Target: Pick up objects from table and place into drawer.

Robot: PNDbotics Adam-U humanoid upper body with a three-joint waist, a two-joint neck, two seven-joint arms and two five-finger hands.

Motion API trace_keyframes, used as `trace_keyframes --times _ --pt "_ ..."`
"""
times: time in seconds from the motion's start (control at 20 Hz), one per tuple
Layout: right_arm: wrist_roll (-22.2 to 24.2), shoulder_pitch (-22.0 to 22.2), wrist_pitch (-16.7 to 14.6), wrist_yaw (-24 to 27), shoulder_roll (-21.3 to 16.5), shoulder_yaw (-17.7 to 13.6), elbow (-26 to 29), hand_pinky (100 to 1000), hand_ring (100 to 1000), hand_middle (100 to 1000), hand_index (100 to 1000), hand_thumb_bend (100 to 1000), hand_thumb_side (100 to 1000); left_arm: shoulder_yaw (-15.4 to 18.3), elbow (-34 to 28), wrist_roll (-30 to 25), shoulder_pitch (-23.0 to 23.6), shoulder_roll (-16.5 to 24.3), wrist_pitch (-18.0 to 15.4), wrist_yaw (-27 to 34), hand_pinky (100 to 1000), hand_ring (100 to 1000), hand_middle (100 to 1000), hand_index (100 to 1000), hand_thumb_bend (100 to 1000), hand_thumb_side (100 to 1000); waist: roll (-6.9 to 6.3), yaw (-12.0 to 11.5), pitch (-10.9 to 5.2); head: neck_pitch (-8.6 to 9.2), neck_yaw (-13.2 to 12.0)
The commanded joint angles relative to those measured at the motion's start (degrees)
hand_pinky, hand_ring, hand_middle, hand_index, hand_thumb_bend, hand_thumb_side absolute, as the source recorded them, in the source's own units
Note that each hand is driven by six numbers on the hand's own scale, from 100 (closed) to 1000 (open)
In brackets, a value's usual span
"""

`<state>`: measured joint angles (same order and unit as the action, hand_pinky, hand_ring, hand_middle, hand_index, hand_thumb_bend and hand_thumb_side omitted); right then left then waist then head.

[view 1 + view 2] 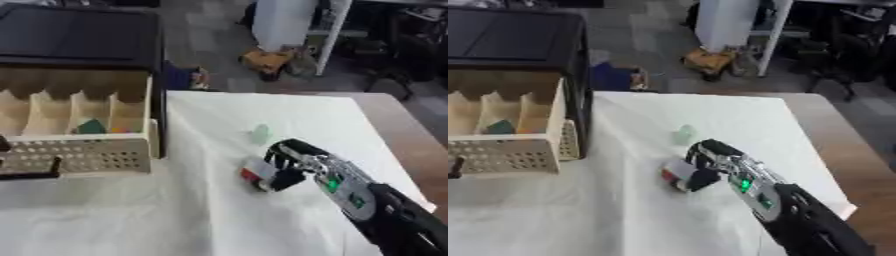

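Note:
My right hand [291, 165] reaches in from the lower right over the white cloth, its fingers curled round a small grey and red object [256, 171] that sits on the table. A pale green object [260, 132] lies on the cloth just beyond the hand. At the left, the cream drawer [83, 155] stands pulled out, with dividers inside and a green item [90, 127] in one compartment. My left hand shows in neither view.
A black cabinet [79, 35] sits above the drawer at the upper left. The brown table edge [411, 135] shows past the white cloth [175, 210] on the right. Clutter and chair legs stand on the floor beyond.

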<state>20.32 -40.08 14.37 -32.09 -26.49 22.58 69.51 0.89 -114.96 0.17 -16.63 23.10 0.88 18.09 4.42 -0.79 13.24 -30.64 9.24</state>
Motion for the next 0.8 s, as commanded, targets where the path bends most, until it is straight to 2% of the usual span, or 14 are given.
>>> trace_keyframes --times 0.05,0.3,0.8 --pt "-0.1 0.0 0.2 0.8 -1.5 -0.1 0.1 614 645 389 663 415 380 0.0 0.4 -0.1 0.4 0.4 0.5 -0.3 522 505 574 695 117 1000 -0.22 0.0 -0.37 0.52 0.2" --pt "-1.0 -0.1 0.1 0.9 -1.5 -0.4 -0.1 598 620 371 640 376 355 0.0 0.4 -0.1 0.5 0.3 0.5 -0.3 521 505 574 694 117 1000 -0.27 0.0 -0.42 0.57 0.2" --pt "-4.1 -1.9 -0.9 0.4 -1.7 -0.8 -0.9 577 595 353 618 273 387 0.0 0.4 -0.1 0.6 0.2 0.8 -0.4 521 505 574 693 118 1000 -0.12 0.1 -0.47 0.42 0.2"
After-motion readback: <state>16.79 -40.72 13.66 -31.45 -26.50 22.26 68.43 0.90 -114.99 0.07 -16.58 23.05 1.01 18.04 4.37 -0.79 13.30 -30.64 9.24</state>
